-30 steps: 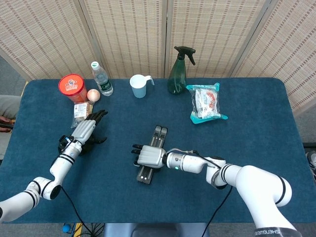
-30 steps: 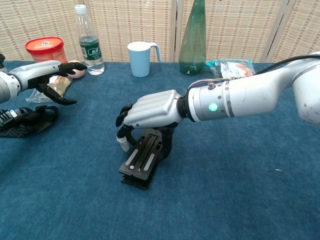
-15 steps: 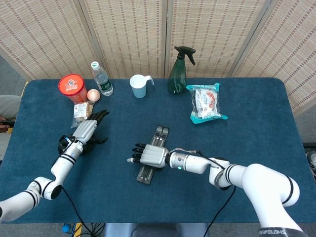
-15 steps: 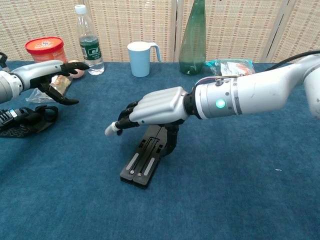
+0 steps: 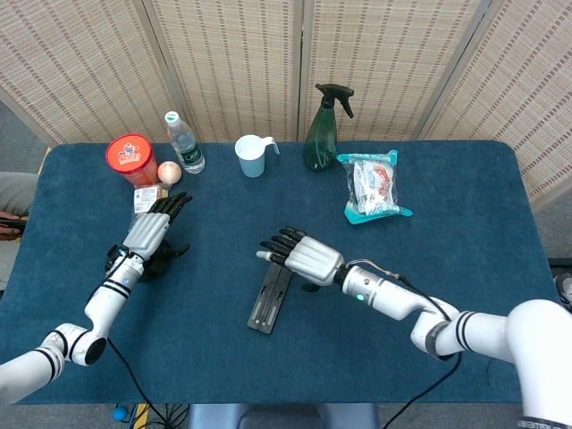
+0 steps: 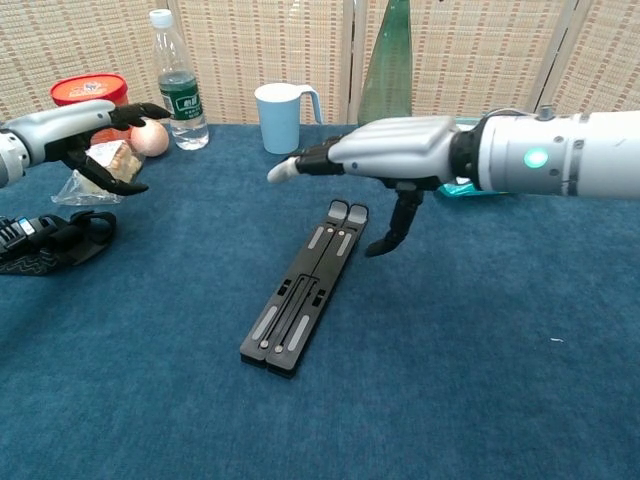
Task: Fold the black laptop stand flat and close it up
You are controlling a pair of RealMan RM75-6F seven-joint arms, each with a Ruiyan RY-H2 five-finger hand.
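Black laptop stand lying folded flat on the blue surface, right hand above it with fingers spread, holding nothing; a careless descent could knock the halves apart.

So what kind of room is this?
Probably a robot practice room, not a home: a blue table with woven screens behind, and everyday things like a spray bottle and cup set out.
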